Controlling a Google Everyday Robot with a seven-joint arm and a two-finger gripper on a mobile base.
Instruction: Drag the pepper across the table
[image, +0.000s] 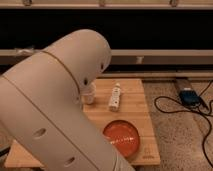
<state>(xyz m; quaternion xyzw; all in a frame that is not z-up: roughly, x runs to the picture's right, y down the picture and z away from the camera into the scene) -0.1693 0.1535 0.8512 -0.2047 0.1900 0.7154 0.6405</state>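
The arm (50, 110) is the biggest thing here: a fat off-white shell w/ a thin tan seam and a few small dark holes. It fills the left and centre of the view from the bottom edge up to well above mid-height and blocks the left part of the table (137, 107).

The table is light wood planks, w/ its right half and a strip at bottom left exposed. It sits on a speckled floor (180, 135). Behind it, a pale ledge (160, 56) runs across under a dark band.

The gripper is out of sight, somewhere behind the arm's bulk over the table's left side, so open vs. closed: can't tell. The pepper isn't visible on the exposed wood either; if it's on the table, it's in the part covered by the arm.

The bowl (121, 139) is round and orange-red. It's on the near right part of the table, w/ its left rim just at the arm's edge.

A black cable (170, 107) loops on the floor right of the table, running to a small bluish box (189, 96) near the far right.

A white bar (115, 97) lies mid-table beyond the bowl, apart from it and angled slightly.

Just left of the bar, a short white stub (89, 93) pokes out from under the arm's edge. It's not part of the arm but a separate item.

The logo (146, 155) is a small mark at the table's near right corner.
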